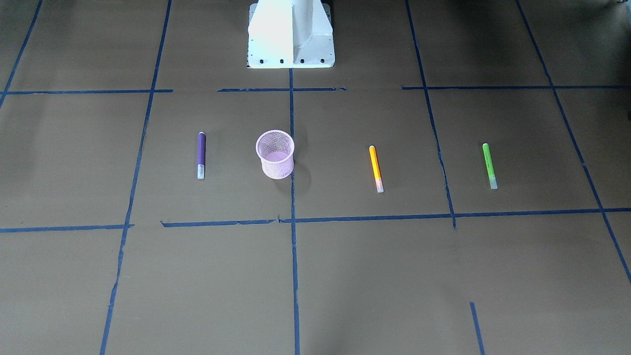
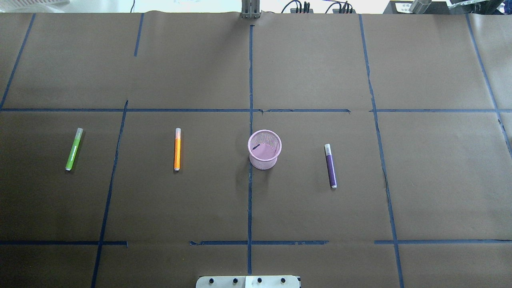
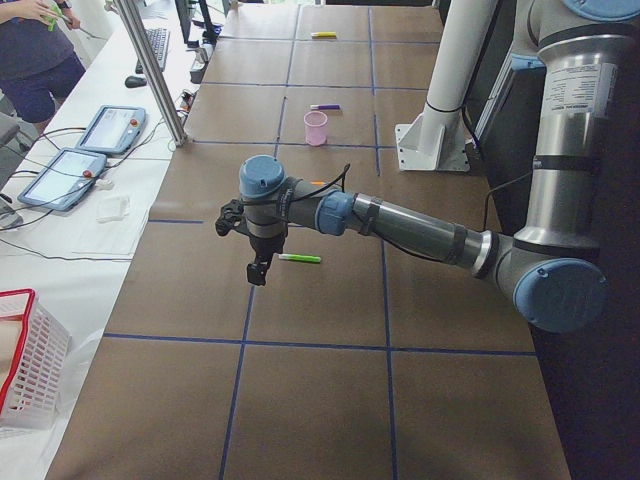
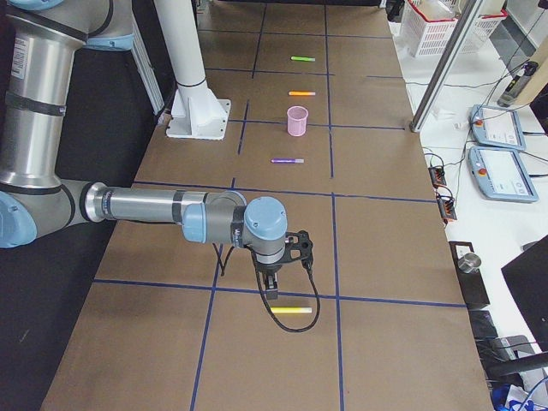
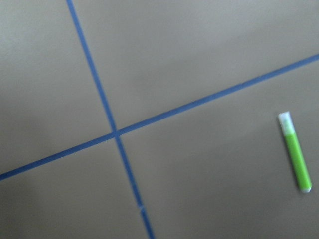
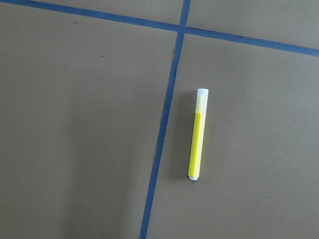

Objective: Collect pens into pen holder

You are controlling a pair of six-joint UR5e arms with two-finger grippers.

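"Starting with the brown table [image 2: 320, 60]: how does everything lie on it?"

"In one row across it. The pink pen holder [image 2: 264, 163] stands upright at the middle, on a tape line, with no pen in it. The purple pen [image 2: 330, 165] lies near it on the robot's right, the orange pen [image 2: 177, 149] near it on the left, and the green pen [image 2: 74, 149] farther left. The yellow pen [image 4: 291, 309] lies well apart at the far right end, outside the overhead view."

"Which arm is nearer which?"

"The left gripper [image 3: 257, 274] hangs above the table just beside the green pen. The right gripper [image 4: 272, 289] hangs high over the yellow one. Whether either is released or clenched cannot be told, since only the side views show them."

"And the line-up for a grasp?"

"In the right wrist view the yellow pen sits just right of centre, its long axis running up the view with the cap at the top, just beside a tape line. In the left wrist view the green pen is at the right edge, slightly tilted, cap uppermost. By that, the right arm looks better placed. The left would probably need to shift sideways toward its pen first."
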